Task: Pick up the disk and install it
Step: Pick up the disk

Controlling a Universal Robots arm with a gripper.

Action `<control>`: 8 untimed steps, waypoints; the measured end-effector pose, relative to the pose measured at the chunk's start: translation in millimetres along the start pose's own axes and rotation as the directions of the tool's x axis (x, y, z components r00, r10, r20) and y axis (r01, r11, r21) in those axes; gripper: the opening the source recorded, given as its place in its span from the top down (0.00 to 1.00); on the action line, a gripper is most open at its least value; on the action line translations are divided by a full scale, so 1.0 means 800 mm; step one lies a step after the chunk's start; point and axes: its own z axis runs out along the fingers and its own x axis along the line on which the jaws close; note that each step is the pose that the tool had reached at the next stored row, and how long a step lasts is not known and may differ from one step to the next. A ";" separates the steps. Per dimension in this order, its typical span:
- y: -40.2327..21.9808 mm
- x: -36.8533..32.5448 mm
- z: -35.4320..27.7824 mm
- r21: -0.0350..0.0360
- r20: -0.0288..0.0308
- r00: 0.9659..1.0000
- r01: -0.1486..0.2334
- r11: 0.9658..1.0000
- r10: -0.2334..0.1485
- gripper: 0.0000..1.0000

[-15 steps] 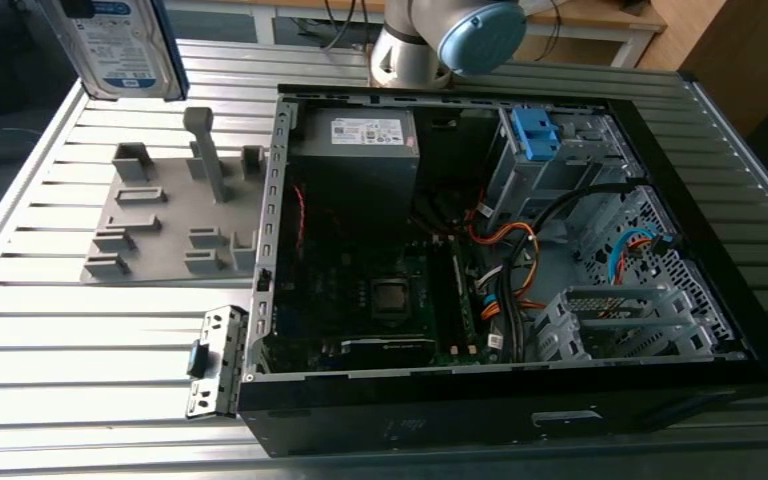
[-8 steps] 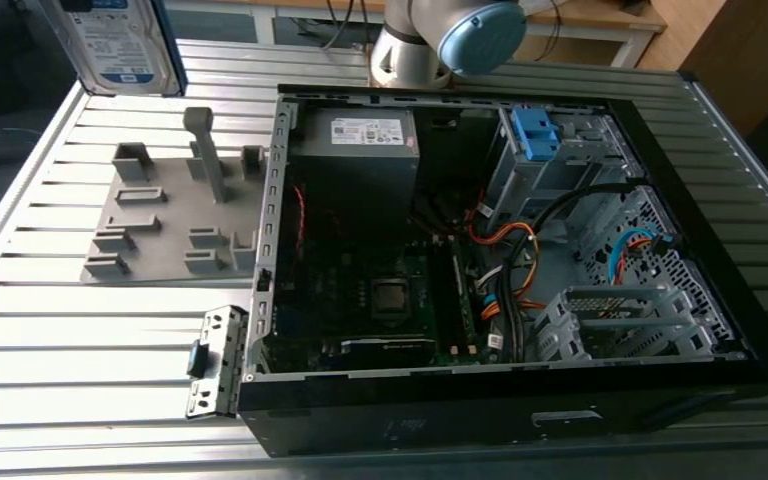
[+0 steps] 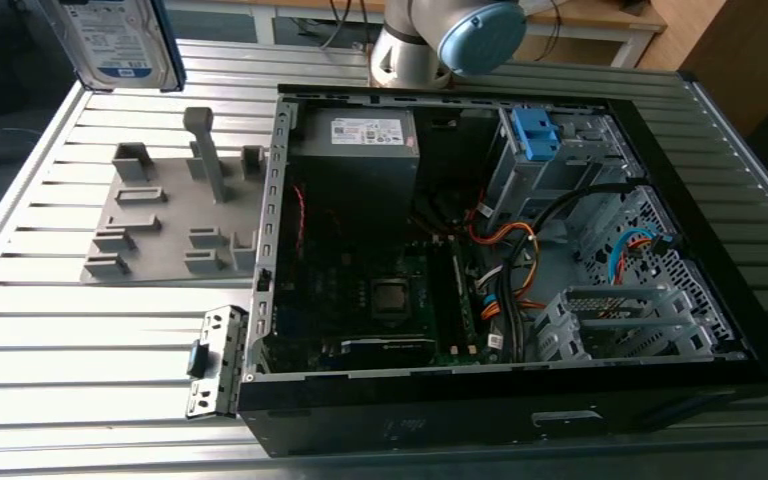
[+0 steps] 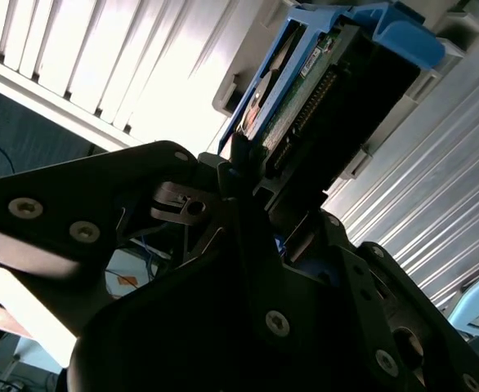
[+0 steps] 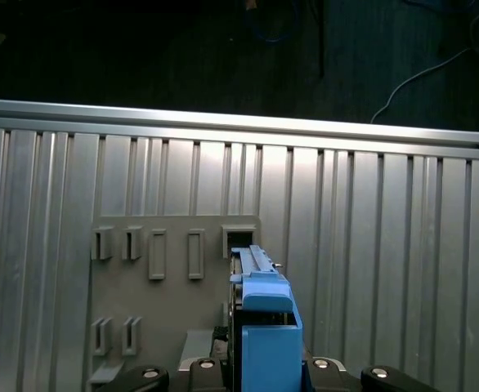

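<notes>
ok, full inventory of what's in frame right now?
disk: one, silver with a white-and-blue label and a blue rail frame, upright in the gripper at the exterior view's far left
fixture plate: one, grey with raised holders, on the table beside the case, on the exterior view's left
computer case: one, black, open, lying on the table
metal box: one, grey with a white sticker, inside the case
bracket: one, blue, in the case's drive bay
cables: several, orange, blue and black, inside the case
table: one, silver, slatted
arm: one, grey with a light-blue joint cap, behind the case
gripper: one, black, shut on the disk
</notes>
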 end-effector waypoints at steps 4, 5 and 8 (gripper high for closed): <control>0.0001 -0.0003 -0.0059 0.000 0.000 1.000 0.000 1.000 0.000 0.64; 0.0001 -0.0003 -0.0075 0.000 0.000 1.000 0.000 1.000 0.000 0.64; 0.0002 -0.0006 -0.0134 0.000 0.000 1.000 0.000 1.000 0.000 0.64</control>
